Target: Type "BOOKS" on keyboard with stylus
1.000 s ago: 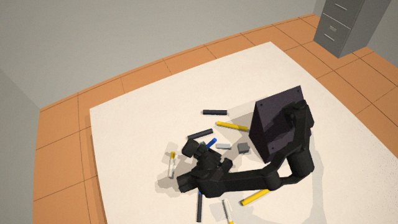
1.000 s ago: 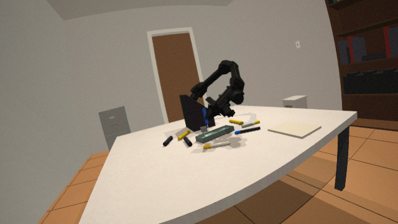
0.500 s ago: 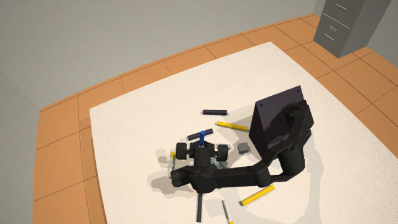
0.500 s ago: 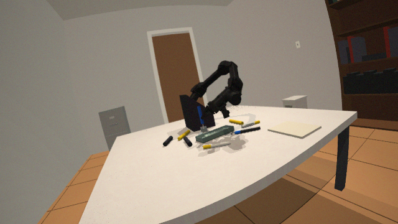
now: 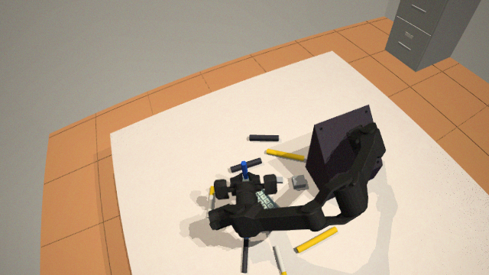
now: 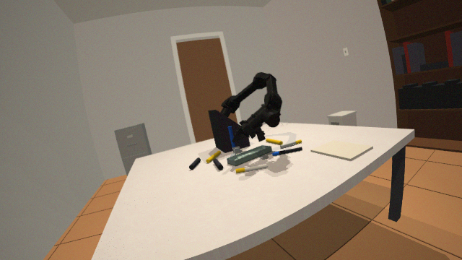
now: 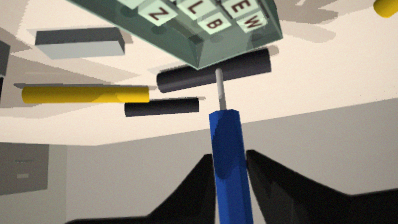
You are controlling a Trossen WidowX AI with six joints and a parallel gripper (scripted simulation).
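The blue stylus (image 5: 244, 169) (image 6: 231, 133) (image 7: 229, 145) has a thin grey tip. My gripper (image 5: 245, 178) (image 7: 229, 159) is shut on it; the fingers pinch its sides. The green keyboard (image 5: 268, 202) (image 6: 249, 156) (image 7: 187, 47) lies below the arm, largely hidden by it in the top view. In the wrist view only its end shows, with the keys Z, L, B, E and W. The tip appears just past the keyboard's end corner there, in front of a black marker (image 7: 250, 63). Whether the tip touches anything cannot be told.
Grey blocks (image 5: 299, 182) (image 7: 80, 44) lie beside the keyboard. Yellow markers (image 5: 285, 154) (image 5: 317, 240) (image 6: 213, 157), another black marker (image 5: 263, 137) (image 7: 162, 107) and a blue-capped marker (image 6: 287, 152) lie around it. A dark wedge-shaped stand (image 5: 336, 141) is at the arm's base. A pale pad (image 6: 341, 150) lies farther off.
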